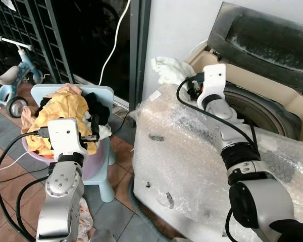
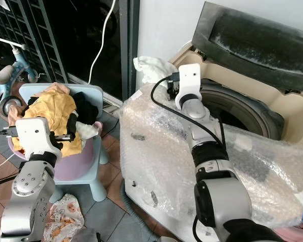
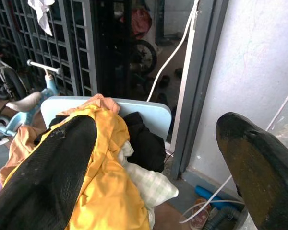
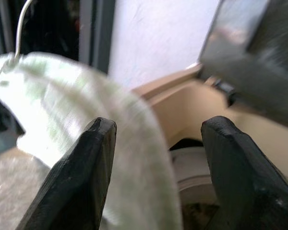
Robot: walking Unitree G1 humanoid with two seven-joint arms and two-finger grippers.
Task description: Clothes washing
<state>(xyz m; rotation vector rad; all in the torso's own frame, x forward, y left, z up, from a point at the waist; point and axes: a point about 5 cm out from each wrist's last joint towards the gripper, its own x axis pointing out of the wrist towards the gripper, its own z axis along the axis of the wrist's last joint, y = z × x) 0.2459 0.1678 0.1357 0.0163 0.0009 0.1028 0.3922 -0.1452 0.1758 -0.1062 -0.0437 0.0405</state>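
A heap of clothes (image 1: 65, 108), yellow, black, peach and pale checked, fills a lilac basket (image 1: 93, 164) on a light blue child's chair (image 1: 105, 93). My left gripper (image 1: 93, 130) hovers open just above the heap; the left wrist view shows its fingers (image 3: 48, 172) spread wide over the yellow garment (image 3: 103, 187). The top-loading washing machine (image 1: 192, 151) is wrapped in bubble wrap, with its lid (image 1: 265, 40) raised and its drum (image 1: 252, 108) exposed. A pale green-white cloth (image 1: 169, 68) lies on the washer's far left corner. My right gripper (image 1: 191, 89) is open right at it, the cloth (image 4: 134, 143) blurred between its fingers.
A light blue tricycle (image 1: 12, 80) stands at the far left before a dark metal grille (image 1: 30, 30). A white cable (image 1: 113, 43) hangs down by the door frame. A patterned cloth (image 2: 63, 217) lies on the tiled floor beside the chair.
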